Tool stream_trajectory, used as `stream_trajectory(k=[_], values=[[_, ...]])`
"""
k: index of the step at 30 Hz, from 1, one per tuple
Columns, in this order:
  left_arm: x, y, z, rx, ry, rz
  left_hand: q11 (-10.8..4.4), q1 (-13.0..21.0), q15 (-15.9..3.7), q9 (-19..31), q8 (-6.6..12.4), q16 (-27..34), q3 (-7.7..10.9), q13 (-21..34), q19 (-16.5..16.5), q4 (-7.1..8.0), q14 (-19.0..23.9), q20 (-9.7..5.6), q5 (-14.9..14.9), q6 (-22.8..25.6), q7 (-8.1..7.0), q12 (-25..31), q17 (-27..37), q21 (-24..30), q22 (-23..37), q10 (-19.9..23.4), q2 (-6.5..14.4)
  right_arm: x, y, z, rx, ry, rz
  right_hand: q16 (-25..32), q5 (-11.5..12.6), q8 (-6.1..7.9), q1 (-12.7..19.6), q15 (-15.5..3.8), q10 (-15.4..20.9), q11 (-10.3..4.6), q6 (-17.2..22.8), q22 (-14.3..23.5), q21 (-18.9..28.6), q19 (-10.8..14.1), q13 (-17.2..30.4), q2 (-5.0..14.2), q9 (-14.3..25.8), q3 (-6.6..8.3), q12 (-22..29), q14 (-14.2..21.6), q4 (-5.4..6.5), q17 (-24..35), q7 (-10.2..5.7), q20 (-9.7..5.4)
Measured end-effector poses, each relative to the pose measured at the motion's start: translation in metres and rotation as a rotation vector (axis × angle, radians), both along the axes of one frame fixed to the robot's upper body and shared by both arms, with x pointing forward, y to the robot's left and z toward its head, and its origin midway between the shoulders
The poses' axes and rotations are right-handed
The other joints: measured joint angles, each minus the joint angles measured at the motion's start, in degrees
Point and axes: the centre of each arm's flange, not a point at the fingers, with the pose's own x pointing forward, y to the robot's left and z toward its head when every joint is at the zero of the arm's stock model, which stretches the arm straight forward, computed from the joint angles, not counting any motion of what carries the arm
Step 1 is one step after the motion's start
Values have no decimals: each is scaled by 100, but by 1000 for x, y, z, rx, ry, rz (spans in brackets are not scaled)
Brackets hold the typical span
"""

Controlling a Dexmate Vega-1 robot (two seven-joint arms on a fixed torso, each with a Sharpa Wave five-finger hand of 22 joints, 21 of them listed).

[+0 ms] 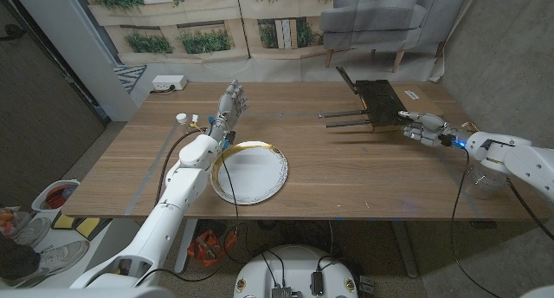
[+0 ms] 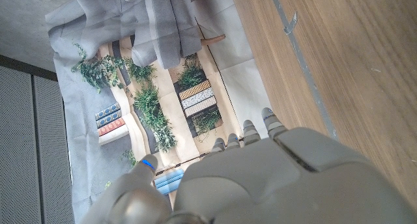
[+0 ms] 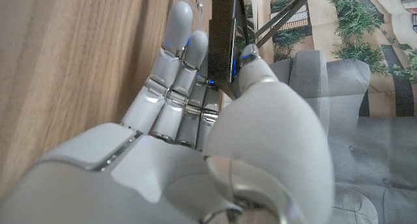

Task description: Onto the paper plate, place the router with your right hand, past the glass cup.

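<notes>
Right hand point(image 1: 424, 127) at the router point(image 1: 375, 101), no readable writing on it.
The router is a flat black box with thin antennas, held up above the bench point(image 1: 346, 172) well right of the paper plate point(image 1: 249, 171); right fingers point(image 3: 176, 68) grip its near edge. Left hand point(image 1: 230, 101) raised beyond the plate, fingers straight, together.

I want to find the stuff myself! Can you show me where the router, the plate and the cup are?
router point(image 1: 378, 97): head view, on its black top.
plate point(image 1: 227, 182): head view, on its rim by the gold edge.
cup point(image 1: 481, 184): head view, on its clear side, under the right arm.
</notes>
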Motion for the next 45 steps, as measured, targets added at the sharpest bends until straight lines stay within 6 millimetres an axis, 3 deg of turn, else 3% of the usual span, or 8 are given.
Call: stream_trajectory(k=[45], values=[[-7, 0, 2, -2, -16, 5, 0, 0, 0, 0, 0, 0, 0, 0, 0, 0, 0, 0, 0, 0, 0, 0, 0, 0, 30, 0, 0, 12, 50, 18, -204, 12, 243, -87, 25, -111, -1, 21, 20, 20, 43, -100, 383, -52, 80, 1, 67, 1, -33, 21, 1, 164, 0, 52]])
